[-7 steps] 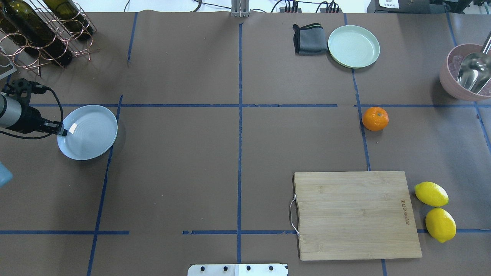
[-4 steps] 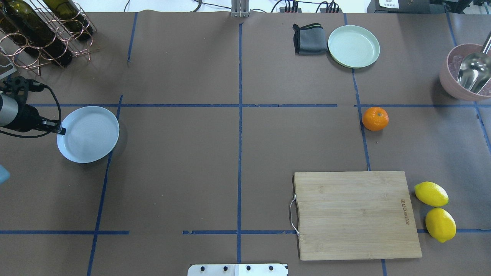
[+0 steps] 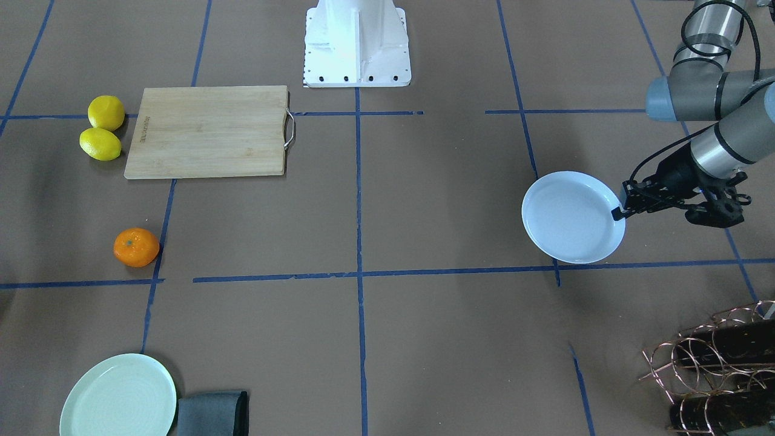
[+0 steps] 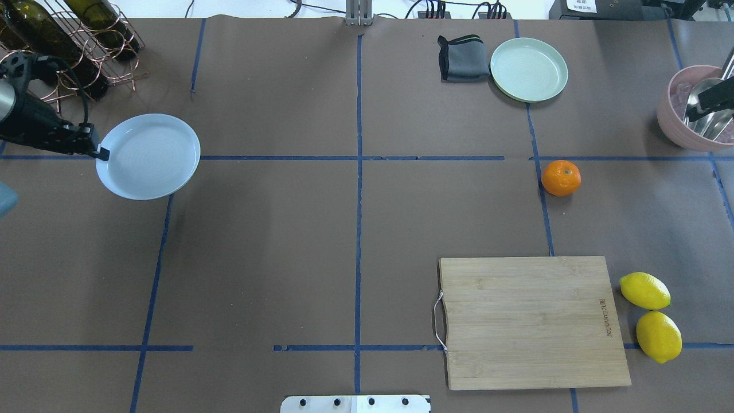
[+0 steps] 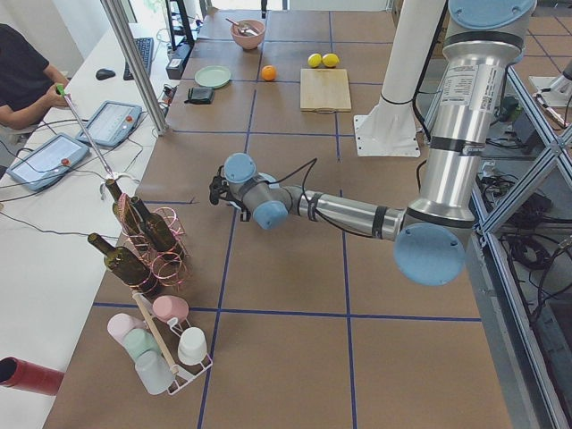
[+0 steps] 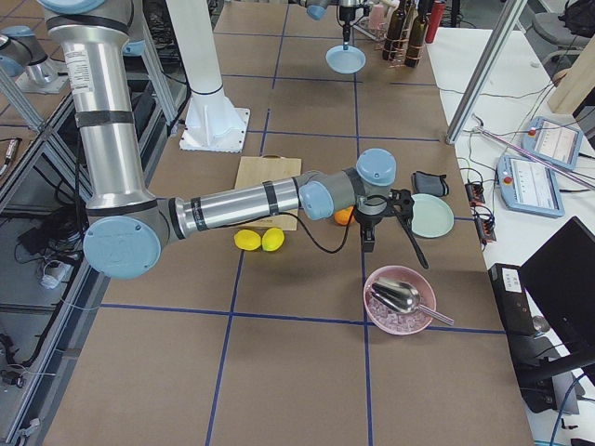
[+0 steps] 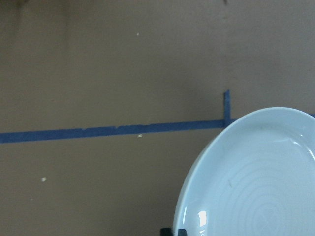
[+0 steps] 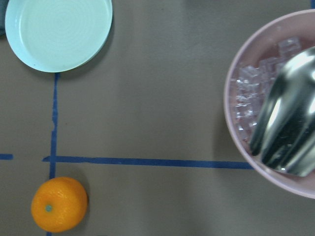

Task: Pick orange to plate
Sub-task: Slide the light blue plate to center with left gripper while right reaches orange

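The orange (image 4: 561, 178) rests on the brown paper right of centre, also visible as the orange (image 3: 136, 247) and the orange (image 8: 59, 204). The pale bluish-white plate (image 4: 148, 156) hangs above the table at the far left, held level by its rim. My left gripper (image 4: 98, 152) is shut on that rim, as the front view shows at the left gripper (image 3: 620, 209) and plate (image 3: 572, 217). Only a dark tip of my right gripper (image 4: 709, 102) enters at the right edge over the pink bowl, well clear of the orange. Its fingers are partly in view.
A mint-green plate (image 4: 528, 69) and a folded grey cloth (image 4: 461, 57) lie at the back. A pink bowl (image 4: 671, 120) with ice and a metal scoop sits far right. A wooden cutting board (image 4: 530, 321) and two lemons (image 4: 645, 290) are near front; a wine rack (image 4: 69, 51) stands back left.
My left gripper has lifted the plate and carried it toward the far side and slightly right. A tip of the right gripper has come into view over the pink bowl.
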`<state>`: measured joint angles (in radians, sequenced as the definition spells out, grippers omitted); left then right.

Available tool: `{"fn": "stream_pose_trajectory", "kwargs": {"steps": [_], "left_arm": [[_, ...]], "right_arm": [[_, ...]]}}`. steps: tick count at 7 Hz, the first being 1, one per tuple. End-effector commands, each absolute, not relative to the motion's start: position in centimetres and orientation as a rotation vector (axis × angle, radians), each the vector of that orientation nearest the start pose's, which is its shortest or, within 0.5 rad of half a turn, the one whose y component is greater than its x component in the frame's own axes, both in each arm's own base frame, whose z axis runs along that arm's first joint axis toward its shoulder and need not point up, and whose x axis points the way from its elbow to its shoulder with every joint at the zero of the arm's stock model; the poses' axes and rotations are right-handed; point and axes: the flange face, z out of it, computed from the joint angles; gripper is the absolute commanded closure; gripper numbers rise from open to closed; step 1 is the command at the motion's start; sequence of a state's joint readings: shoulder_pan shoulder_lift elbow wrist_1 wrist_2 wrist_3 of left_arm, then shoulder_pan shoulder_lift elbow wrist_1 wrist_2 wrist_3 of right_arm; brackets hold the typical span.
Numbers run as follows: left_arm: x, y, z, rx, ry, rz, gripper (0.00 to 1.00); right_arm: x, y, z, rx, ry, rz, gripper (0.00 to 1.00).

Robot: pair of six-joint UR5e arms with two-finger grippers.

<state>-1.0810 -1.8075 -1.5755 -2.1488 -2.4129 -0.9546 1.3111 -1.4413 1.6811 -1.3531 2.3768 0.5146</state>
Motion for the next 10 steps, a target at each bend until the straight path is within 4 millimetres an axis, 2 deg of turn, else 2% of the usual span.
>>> {"fn": "stream_pose_trajectory", "kwargs": {"steps": [1, 3, 4, 5, 6, 7, 9, 10], "left_arm": [[30.2, -56.3, 36.0, -0.075, 1.165, -0.215, 1.00], [40.9, -52.8, 29.6, -0.148, 1.173, -0.303, 1.00], [46.5, -50.3, 26.9, -0.180, 1.175, -0.326, 1.00], [51.2, -49.1, 26.2, -0.166, 1.157, -0.360, 1.00], [54.4, -49.0, 25.0, -0.124, 1.151, -0.399, 1.00], [55.0, -48.9, 24.7, -0.125, 1.161, -0.400, 1.00], [54.8, -49.2, 25.6, -0.113, 1.149, -0.395, 1.00], [54.6, -49.2, 26.5, -0.107, 1.138, -0.385, 0.91]], "right_arm": [[-15.5, -54.7, 48.6, 0.112, -0.920, 0.118, 0.00], [-18.4, -55.1, 46.5, 0.099, -0.934, 0.126, 0.00], [-19.8, -54.9, 46.2, 0.097, -0.920, 0.136, 0.00], [-21.3, -54.5, 46.3, 0.097, -0.907, 0.121, 0.00], [-22.1, -54.2, 46.1, 0.097, -0.902, 0.123, 0.00], [-22.9, -53.7, 45.3, 0.102, -0.901, 0.127, 0.00], [-23.6, -53.4, 45.2, 0.101, -0.899, 0.123, 0.00], [-23.7, -53.4, 45.2, 0.099, -0.899, 0.123, 0.00]]}}
